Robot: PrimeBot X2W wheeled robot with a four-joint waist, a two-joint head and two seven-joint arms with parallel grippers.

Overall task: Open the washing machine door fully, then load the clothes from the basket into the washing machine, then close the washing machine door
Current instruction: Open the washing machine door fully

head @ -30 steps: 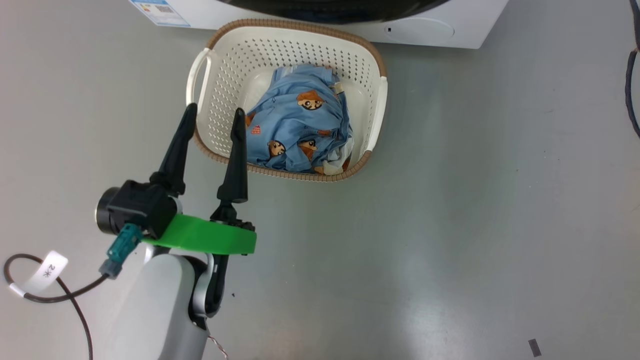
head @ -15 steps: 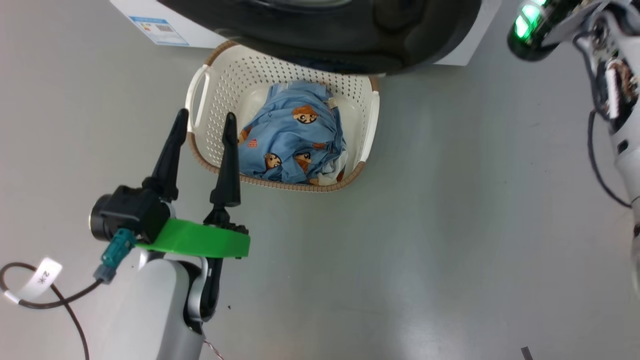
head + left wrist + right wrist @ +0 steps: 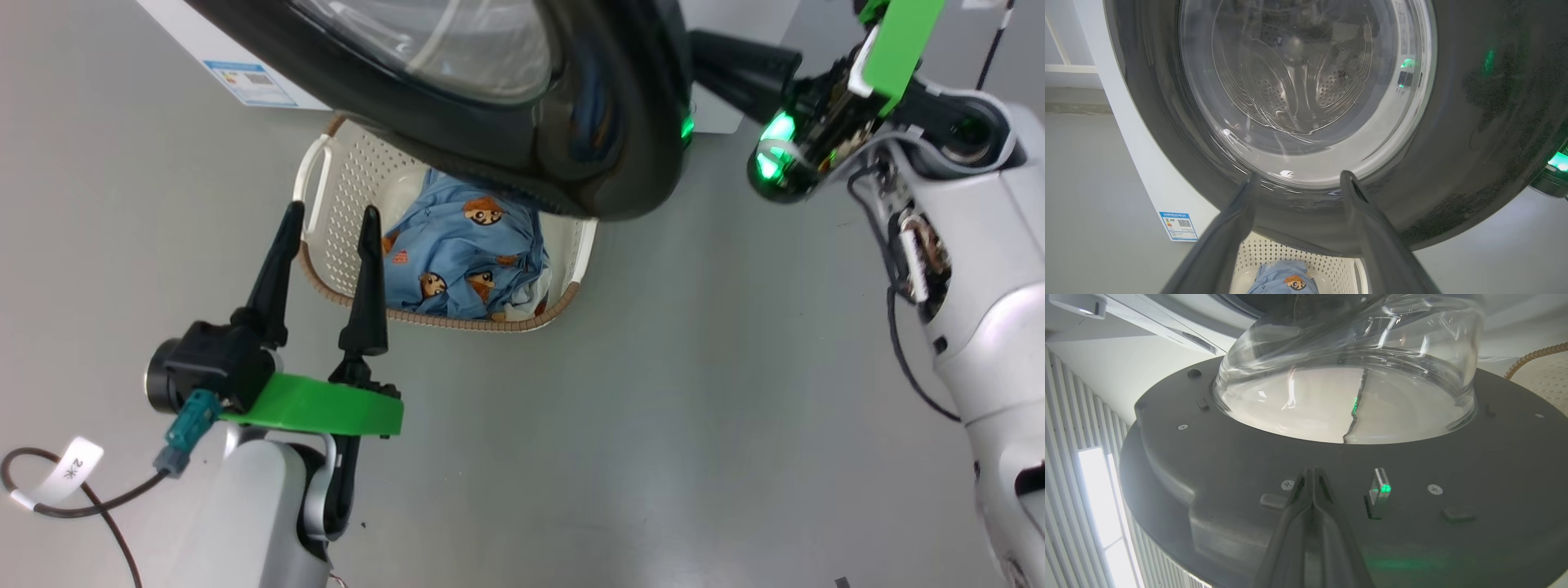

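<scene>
floor (image 3: 669, 425): grey, glossy | dark scrap (image 3: 841, 582): on floor, lower right | slatted panel (image 3: 1061, 408): pale

OBSTACLE: washing machine door (image 3: 490, 98) overhangs the far half of your basket (image 3: 339, 196) | FREE: you can reach the clothes (image 3: 457, 269) from above, over the near rim.

Smooth grey floor (image 3: 653, 425) softly lit, pale wall (image 3: 1055, 24) seen behind, ribbed white panelling (image 3: 1065, 396) broken by a bright light strip (image 3: 1096, 498)
</scene>
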